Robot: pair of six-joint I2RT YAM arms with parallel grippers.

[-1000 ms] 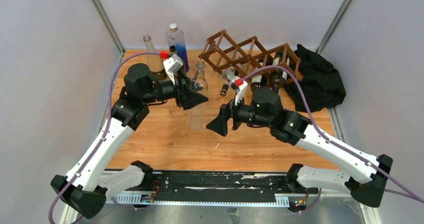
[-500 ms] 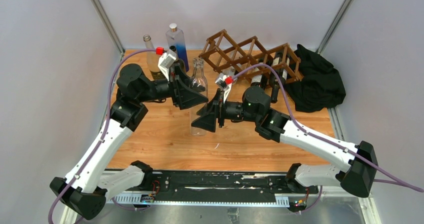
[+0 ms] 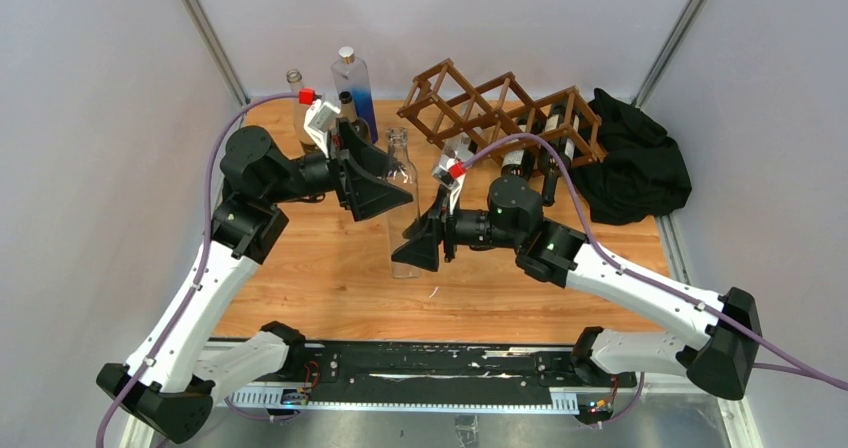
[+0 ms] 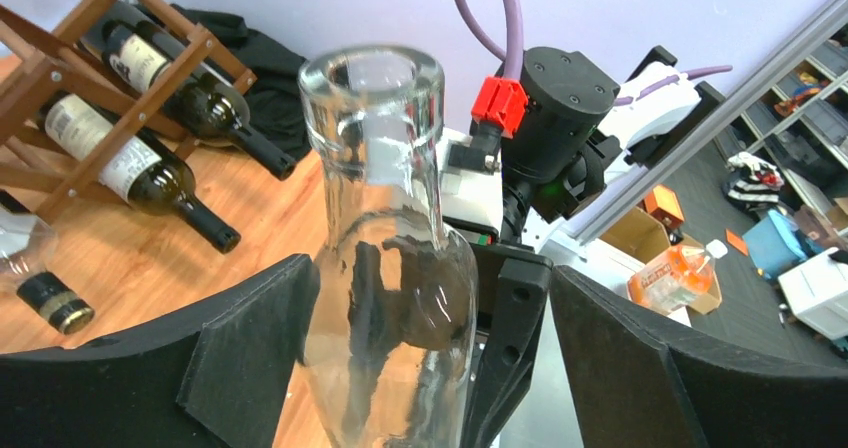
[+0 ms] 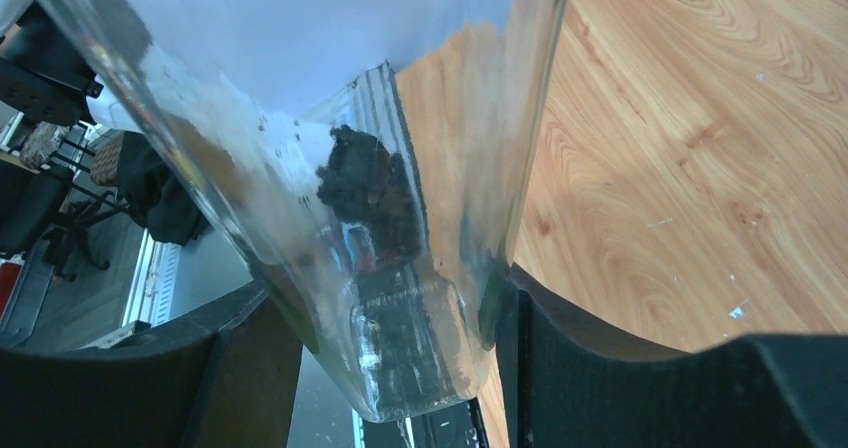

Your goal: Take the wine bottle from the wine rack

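1. Right pincer (image 5: 390, 283): closed on the lower body of the clear bottle (image 3: 399, 153). Both jaws press against the glass just above the base.
2. Left pincer (image 4: 428, 268): spread wide around the bottle's shoulder, below the neck. A clear gap shows between the glass and one jaw. It grips nothing.
3. Clear bottle: upright and uncapped, over the middle of the desk (image 3: 330, 278). The left pincer brackets it high and the right pincer clamps it low. The base is well clear of the desk.
4. The clear bottle is off the rack (image 3: 443, 68) and stands apart from it, toward the near side.
5. Rack: on the far part of the desk, right of centre. Dark bottles (image 4: 165, 183) with pale labels lie in its openings, necks pointing toward the near edge.
6. A capped bottle (image 4: 55, 308) shows in part below them at the edge of the left wrist view.
7. Black cloth (image 3: 635, 163): heaped just beside the right end of the rack.
8. Far left corner: a blue-tinted bottle (image 3: 352, 88) and a slim clear one (image 3: 295, 93) stand upright behind the left arm.
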